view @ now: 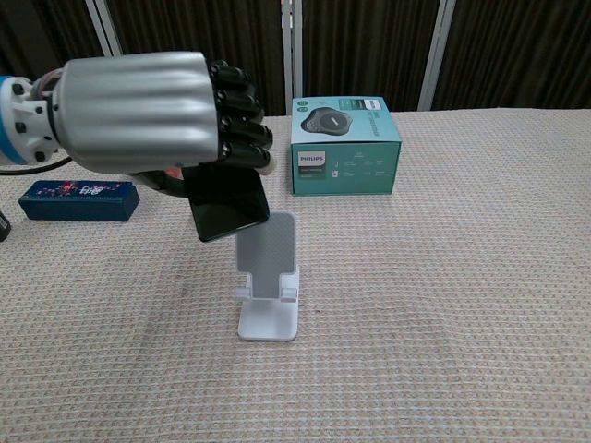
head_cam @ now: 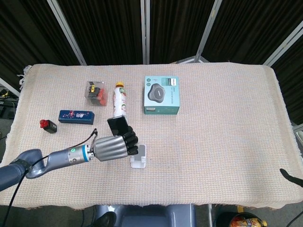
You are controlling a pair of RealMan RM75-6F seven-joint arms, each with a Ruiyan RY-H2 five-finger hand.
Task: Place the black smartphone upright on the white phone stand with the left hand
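My left hand (head_cam: 112, 147) (view: 152, 111) grips the black smartphone (head_cam: 118, 126) (view: 227, 203) and holds it upright in the air. The phone's lower end hangs just above and to the left of the white phone stand (head_cam: 138, 156) (view: 268, 277), whose backrest stands bare on the cloth. In the chest view the phone's lower corner overlaps the top of the stand's back. The right hand shows partly at the right edge of the head view.
A teal Philips box (head_cam: 162, 95) (view: 343, 146) stands behind the stand. A bottle (head_cam: 120, 101) lies on its side, with a clear box of red parts (head_cam: 96, 92) to its left. A blue box (head_cam: 75, 116) (view: 78, 199) and a small red-capped bottle (head_cam: 48, 126) lie at the left.
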